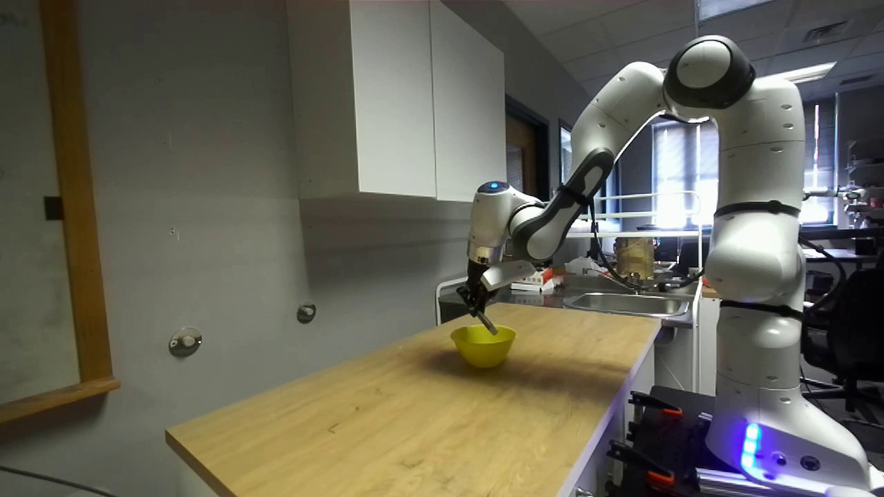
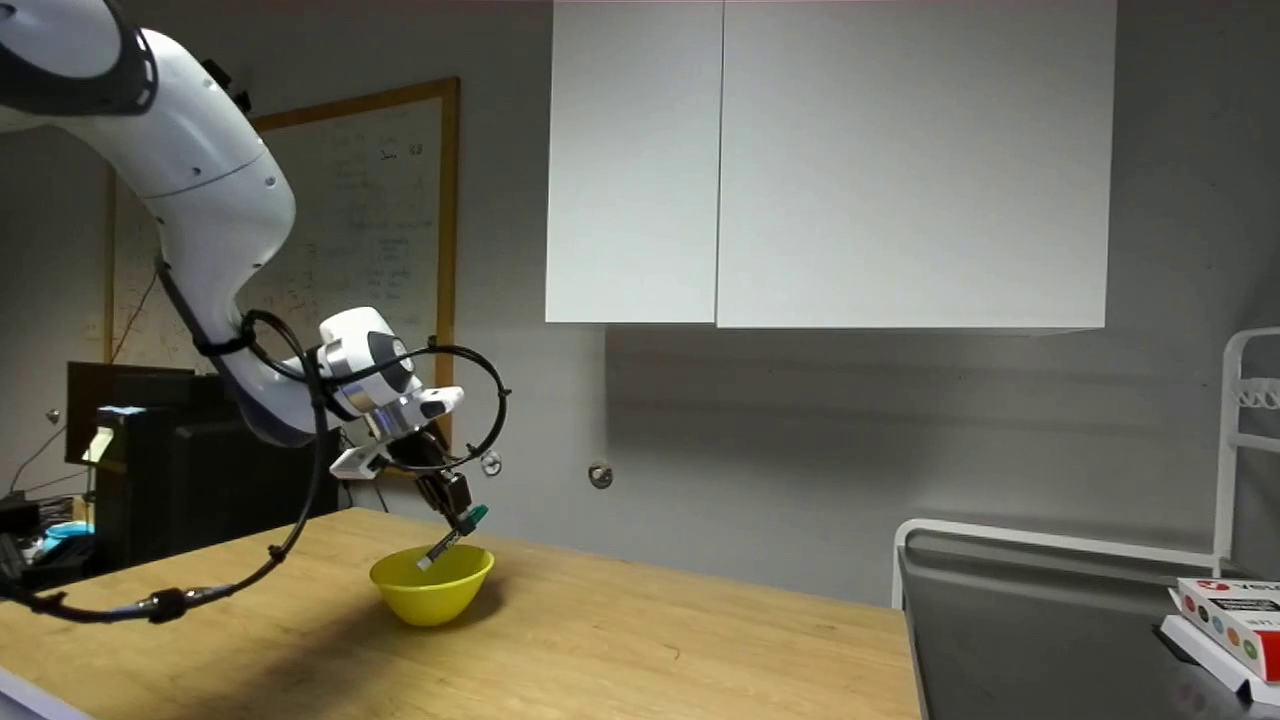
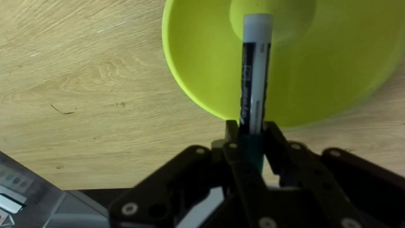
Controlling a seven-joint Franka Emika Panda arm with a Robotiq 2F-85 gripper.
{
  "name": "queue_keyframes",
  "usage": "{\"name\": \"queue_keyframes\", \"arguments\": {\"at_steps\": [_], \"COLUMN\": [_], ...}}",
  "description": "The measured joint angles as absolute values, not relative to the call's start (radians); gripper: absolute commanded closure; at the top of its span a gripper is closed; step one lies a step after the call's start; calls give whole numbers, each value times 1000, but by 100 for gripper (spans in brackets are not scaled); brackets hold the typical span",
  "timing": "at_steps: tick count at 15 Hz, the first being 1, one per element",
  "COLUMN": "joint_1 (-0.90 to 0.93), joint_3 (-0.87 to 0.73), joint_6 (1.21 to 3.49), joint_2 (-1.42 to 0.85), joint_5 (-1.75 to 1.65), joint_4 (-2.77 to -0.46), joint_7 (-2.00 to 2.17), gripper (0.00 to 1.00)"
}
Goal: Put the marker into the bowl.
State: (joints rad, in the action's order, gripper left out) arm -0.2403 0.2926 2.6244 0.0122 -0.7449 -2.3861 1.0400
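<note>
The yellow bowl point(image 1: 483, 351) stands upright on the wooden table; it also shows in an exterior view point(image 2: 430, 604) and in the wrist view point(image 3: 200, 72). The marker point(image 3: 257, 79) has a dark label, a pale end and a green cap. It is tilted in both exterior views point(image 1: 487, 323) point(image 2: 440, 549), with its pale end down over the bowl's inside. My gripper point(image 3: 251, 127) is shut on the marker near the green cap, above the bowl's rim side. I cannot tell whether the marker's low end touches the bowl. The fingers partly hide the cap.
The wooden table point(image 1: 387, 428) runs along the wall below white cabinets point(image 2: 910, 160). A dark counter point(image 2: 1040, 640) with a box point(image 2: 1235, 620) adjoins it, with a sink point(image 1: 628, 304) farther along. A black cable point(image 2: 320, 430) hangs from the arm.
</note>
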Motion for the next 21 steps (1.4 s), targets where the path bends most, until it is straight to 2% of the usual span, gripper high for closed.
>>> {"name": "queue_keyframes", "arguments": {"at_steps": [10, 11, 12, 13, 19, 21], "joint_1": [-241, -241, -241, -241, -241, -241], "joint_3": [268, 265, 262, 260, 250, 247], "joint_6": [2624, 2624, 2624, 2624, 2624, 2624], "joint_2": [-146, -156, -164, -169, -175, -174], "joint_5": [-805, -811, -816, -819, -842, -852], "joint_4": [-2269, -2264, -2259, -2257, -2252, -2251], "joint_7": [1091, 1097, 1103, 1107, 1129, 1138], "gripper": [86, 61, 51, 47, 1, 0]}}
